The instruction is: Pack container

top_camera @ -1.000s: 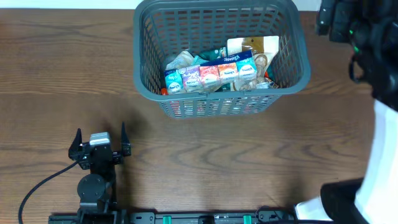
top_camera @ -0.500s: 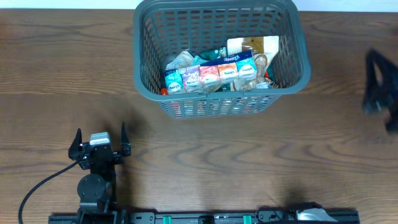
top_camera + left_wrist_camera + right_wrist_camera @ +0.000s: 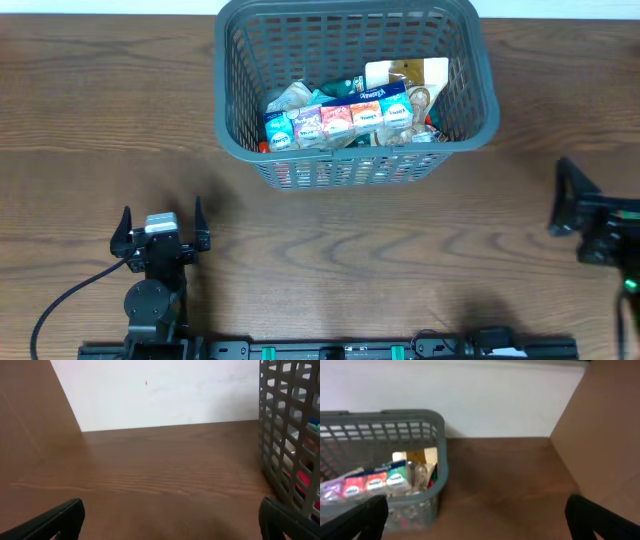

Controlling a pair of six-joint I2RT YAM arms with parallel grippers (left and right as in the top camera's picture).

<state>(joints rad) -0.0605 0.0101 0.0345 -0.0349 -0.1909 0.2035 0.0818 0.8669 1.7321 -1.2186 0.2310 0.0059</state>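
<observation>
The container [image 3: 355,150], a dark grey lattice basket, stands at the back middle of the table. Several colourful snack packs [image 3: 340,118] lie in its bottom. My left gripper [image 3: 160,222] rests near the front left, open and empty, its fingers pointing toward the far edge. In the left wrist view the gripper [image 3: 170,525] is over bare wood, with the container wall [image 3: 290,435] at the right. My right gripper [image 3: 597,195] is at the right edge, partly cut off. In the right wrist view this gripper [image 3: 477,522] is open and empty, right of the container [image 3: 437,445] and its snack packs [image 3: 370,482].
The brown wooden table [image 3: 380,260] runs between the arms and the container. A white wall [image 3: 165,390] stands behind the table's far edge. A black cable [image 3: 60,305] trails from the left arm's gripper toward the front left.
My right arm has swung from the far right corner down to the right side, nearer the front. The left arm, the container and the snack packs have not moved.
</observation>
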